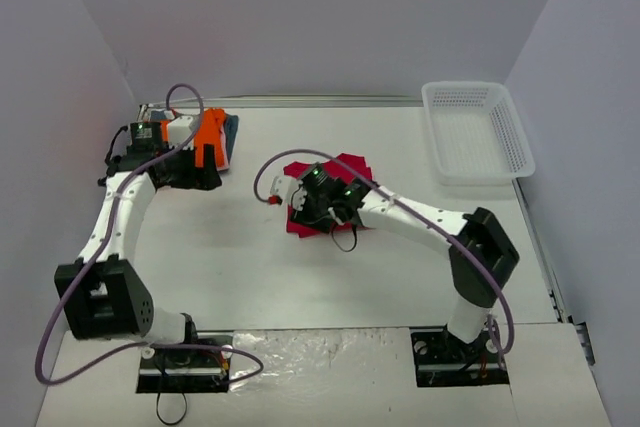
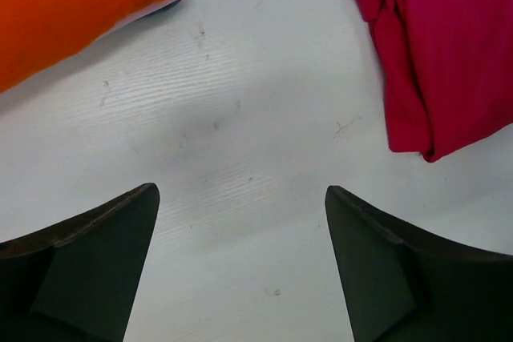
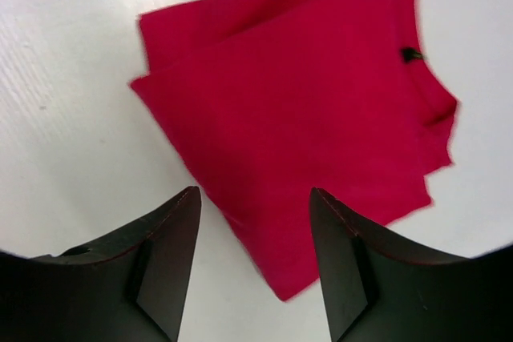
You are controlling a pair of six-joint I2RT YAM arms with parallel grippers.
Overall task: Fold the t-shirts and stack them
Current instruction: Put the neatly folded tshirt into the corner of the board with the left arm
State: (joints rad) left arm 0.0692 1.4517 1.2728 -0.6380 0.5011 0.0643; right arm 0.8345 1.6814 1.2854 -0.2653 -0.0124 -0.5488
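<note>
Above the folded crimson-red cloth t-shirt, the right end effector hangs open, empty (pinching one layer could unfold it).

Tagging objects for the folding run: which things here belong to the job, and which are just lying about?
Job:
- folded red t-shirt, mid-table, below the open right gripper
- orange t-shirt, top of the far-left stack
- grey-blue t-shirt, edge showing under the orange one

Lying about:
- white mesh basket, far right corner
</note>
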